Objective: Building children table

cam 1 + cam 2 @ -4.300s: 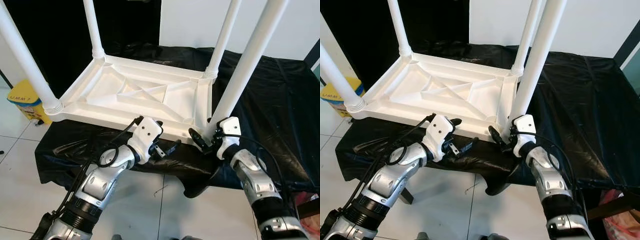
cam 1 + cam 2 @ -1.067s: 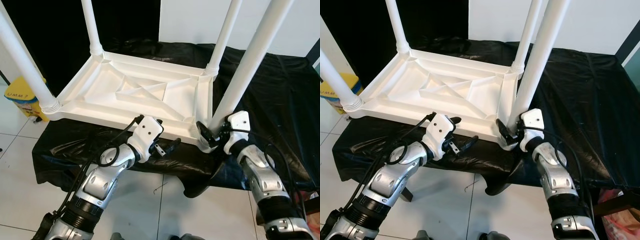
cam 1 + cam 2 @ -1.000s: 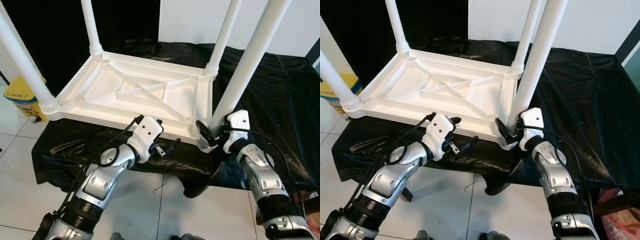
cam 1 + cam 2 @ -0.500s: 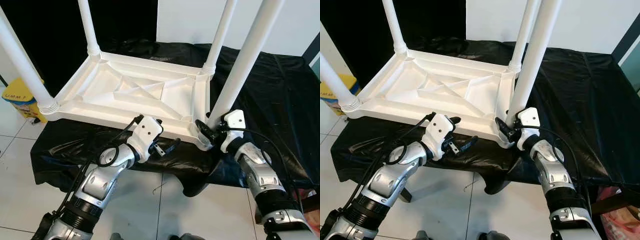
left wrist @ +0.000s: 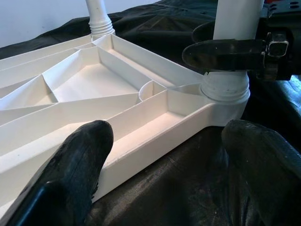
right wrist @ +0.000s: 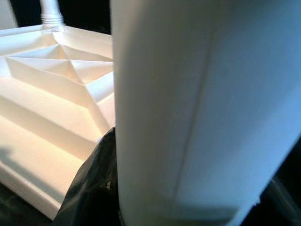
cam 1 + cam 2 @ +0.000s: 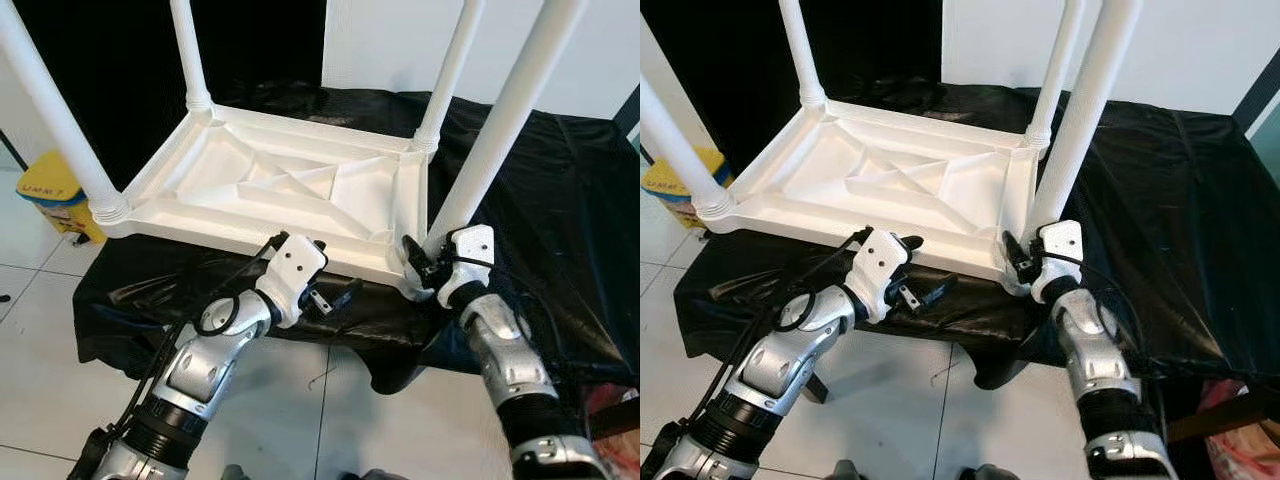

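Far left of the frame I've got a yellow plastic bin (image 7: 52, 195) on the pale tiled floor (image 7: 40, 340), tucked beside the black plastic sheet (image 7: 560, 200) that drapes the work surface. Across the upper middle lies the white plastic children's table (image 7: 290, 190), upside down on that sheet, ribbed underside facing me and four white round legs standing up from its corners. Lower left of centre, my left gripper (image 7: 335, 296) sits just off the table's near edge, fingers spread wide with nothing between them; in its wrist view the two black fingertips (image 5: 82, 150) frame the near rim, one touching or nearly touching the rim, the other over the sheet. Moving right, the near right white table leg (image 7: 500, 120) rises from its corner socket, and my right gripper (image 7: 418, 262) is there at its base, fingers clamped round the leg just above the collar. Its wrist view shows that leg pressed close against the lens.
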You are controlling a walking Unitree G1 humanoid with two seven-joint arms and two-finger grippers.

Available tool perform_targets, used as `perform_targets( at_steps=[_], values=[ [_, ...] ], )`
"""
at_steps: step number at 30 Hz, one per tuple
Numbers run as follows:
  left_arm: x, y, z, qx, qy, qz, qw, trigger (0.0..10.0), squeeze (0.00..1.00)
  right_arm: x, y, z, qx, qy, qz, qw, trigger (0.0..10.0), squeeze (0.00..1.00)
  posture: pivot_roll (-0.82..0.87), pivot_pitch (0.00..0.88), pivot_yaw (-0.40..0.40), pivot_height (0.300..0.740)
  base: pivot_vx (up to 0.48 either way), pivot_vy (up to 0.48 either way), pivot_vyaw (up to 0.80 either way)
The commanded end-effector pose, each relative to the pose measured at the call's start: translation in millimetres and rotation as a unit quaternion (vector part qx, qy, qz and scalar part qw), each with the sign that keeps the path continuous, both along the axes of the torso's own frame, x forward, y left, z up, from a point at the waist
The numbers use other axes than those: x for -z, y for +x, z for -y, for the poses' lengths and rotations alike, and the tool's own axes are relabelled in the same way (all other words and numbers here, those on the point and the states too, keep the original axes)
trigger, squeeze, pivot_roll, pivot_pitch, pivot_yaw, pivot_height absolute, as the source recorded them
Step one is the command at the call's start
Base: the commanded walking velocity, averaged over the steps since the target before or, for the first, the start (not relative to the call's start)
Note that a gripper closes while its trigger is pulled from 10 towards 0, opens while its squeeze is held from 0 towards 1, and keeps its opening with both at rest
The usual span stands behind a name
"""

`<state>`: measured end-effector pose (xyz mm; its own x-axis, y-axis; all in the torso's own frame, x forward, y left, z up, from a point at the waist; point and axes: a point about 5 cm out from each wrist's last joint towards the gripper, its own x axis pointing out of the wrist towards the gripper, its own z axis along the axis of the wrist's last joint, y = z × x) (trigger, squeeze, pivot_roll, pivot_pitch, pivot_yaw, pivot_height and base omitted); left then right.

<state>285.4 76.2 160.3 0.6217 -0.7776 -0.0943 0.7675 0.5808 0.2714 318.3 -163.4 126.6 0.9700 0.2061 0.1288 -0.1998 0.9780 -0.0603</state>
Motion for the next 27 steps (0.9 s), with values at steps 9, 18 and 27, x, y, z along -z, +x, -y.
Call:
perform_targets(
  at_steps=[9, 18, 27],
  values=[
    [6.6, 3.8, -2.7, 0.005, 0.011, -0.008, 1.0, 10.0, 0.0, 32.9, -28.6, -7.8, 0.142, 0.034, -0.049, 0.988, 10.0, 0.0, 0.01, 0.017, -0.053, 0.74, 0.0, 0.0, 0.0],
    [5.8, 6.3, -2.4, 0.009, 0.013, -0.006, 1.0, 10.0, 0.0, 33.6, -32.9, -15.8, 0.17, 0.041, -0.051, 0.983, 10.0, 0.0, 0.01, 0.0, -0.046, 0.74, 0.0, 0.0, 0.0],
    [5.5, 6.4, -1.5, 0.011, 0.013, -0.004, 1.0, 10.0, 0.0, 21.3, -34.0, -19.0, 0.127, 0.055, -0.014, 0.99, 10.0, 0.82, 0.01, 0.013, -0.054, 0.74, 0.0, 0.0, 0.0]
  ],
)
